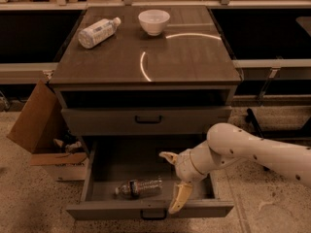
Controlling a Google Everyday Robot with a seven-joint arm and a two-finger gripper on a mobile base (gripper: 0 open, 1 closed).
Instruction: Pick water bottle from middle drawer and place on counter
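Note:
The water bottle (140,187) lies on its side on the floor of the open middle drawer (204,209), near its front left. My gripper (167,182) hangs over the drawer just right of the bottle, open and empty, with one finger (166,157) pointing up-left and the other (179,198) reaching down over the drawer's front wall. It does not touch the bottle. The counter (189,57) is the cabinet's glossy top, above the drawers.
A larger pale bottle (98,31) lies on the counter at the back left, next to a white bowl (154,21). The upper drawer (146,120) is shut. An open cardboard box (39,130) stands on the floor left of the cabinet.

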